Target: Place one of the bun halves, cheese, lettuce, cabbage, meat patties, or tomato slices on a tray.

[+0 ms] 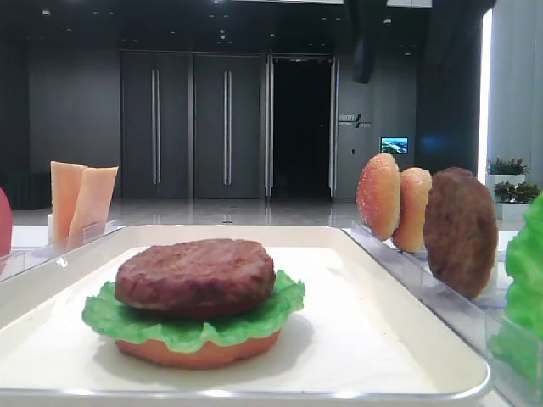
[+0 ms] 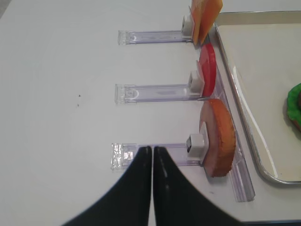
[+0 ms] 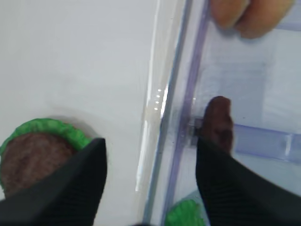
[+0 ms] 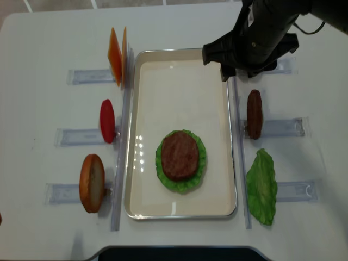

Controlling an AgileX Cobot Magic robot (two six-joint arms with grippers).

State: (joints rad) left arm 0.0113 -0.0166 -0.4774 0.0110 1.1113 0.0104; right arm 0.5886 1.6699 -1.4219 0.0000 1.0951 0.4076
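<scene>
The cream tray (image 4: 234, 163) holds a stack: a bun half (image 1: 199, 352), frilly lettuce (image 1: 187, 331) and a meat patty (image 4: 179, 155) on top. A second patty (image 4: 254, 113) stands on edge in the right rack, with a loose lettuce leaf (image 4: 262, 185) below it. My right gripper (image 3: 150, 143) is open and empty above the tray's right rim (image 3: 157, 94), beyond the standing patty (image 3: 218, 122). My left gripper (image 2: 153, 149) is shut and empty, left of a bun half (image 2: 218, 136). Tomato (image 2: 207, 70) and cheese (image 2: 207, 14) stand further along.
Clear plastic racks (image 4: 81, 136) line both long sides of the tray. Two speckled bun halves (image 1: 378, 195) stand in the right rack beyond the patty; my right arm (image 4: 253, 38) hides them from above. The white table edge runs along the bottom.
</scene>
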